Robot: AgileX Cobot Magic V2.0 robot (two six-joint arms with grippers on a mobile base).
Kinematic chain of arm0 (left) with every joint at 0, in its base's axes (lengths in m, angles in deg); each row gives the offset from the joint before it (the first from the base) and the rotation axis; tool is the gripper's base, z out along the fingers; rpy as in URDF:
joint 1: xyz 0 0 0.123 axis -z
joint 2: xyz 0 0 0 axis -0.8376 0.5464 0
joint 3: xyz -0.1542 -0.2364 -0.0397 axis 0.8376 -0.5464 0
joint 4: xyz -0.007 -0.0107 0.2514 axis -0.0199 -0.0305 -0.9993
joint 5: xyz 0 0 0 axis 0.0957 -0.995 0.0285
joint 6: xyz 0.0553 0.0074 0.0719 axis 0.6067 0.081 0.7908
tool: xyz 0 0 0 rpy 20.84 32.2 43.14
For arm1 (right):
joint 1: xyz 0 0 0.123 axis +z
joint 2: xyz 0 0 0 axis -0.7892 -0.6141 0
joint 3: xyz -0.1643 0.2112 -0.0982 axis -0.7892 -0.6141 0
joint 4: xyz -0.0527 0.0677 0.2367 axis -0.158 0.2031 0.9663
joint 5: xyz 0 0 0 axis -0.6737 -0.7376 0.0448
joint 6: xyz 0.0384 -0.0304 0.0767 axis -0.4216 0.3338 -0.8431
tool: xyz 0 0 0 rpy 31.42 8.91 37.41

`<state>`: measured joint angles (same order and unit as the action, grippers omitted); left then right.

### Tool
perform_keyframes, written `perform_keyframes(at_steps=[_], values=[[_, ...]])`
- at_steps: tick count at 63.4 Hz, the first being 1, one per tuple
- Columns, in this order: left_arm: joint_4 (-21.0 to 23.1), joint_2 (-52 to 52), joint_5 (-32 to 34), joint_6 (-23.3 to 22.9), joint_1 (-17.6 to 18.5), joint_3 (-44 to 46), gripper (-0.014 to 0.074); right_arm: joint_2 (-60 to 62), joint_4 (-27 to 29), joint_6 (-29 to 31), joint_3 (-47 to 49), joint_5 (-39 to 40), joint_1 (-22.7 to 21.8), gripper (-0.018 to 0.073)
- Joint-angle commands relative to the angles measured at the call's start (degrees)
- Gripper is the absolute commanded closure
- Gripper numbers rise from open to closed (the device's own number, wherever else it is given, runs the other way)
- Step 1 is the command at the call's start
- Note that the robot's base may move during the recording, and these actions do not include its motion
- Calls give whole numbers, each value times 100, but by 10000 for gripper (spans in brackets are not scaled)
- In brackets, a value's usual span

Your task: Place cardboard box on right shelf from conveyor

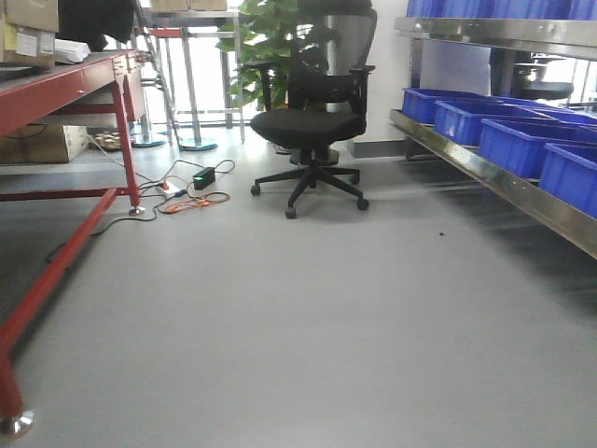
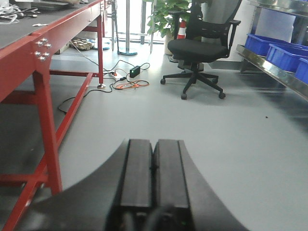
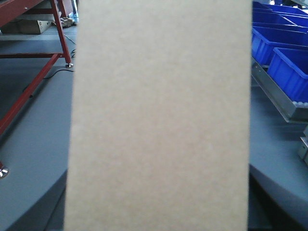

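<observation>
right wrist view: the cardboard box (image 3: 161,115) fills the centre and is cut off at the top and bottom edges. it hides the fingers of the right gripper (image 3: 281,192); grip state cannot be determined. front view: the right shelf (image 1: 504,185) and blue bins (image 1: 508,145) run off the right edge, and the red workbench (image 1: 56,93) off the left. a dark speck (image 1: 438,233) on the floor (image 1: 280,327) is too small to identify.

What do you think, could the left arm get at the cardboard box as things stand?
Probably not straight away. The left pincer is shut and points across the floor toward the office chair, with no box in its view; the cardboard box fills the right wrist view.
</observation>
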<state>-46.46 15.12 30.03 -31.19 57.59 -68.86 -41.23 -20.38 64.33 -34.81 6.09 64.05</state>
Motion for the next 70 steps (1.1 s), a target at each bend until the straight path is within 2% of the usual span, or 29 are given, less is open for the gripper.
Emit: perform_keyframes(at_steps=[1,70], values=[[27,-82,479,-29,-5,16,715,-111,-101,58,156,579,-34,364],[27,-82,479,-29,-5,16,715,-111,-101,58,156,579,-34,364]])
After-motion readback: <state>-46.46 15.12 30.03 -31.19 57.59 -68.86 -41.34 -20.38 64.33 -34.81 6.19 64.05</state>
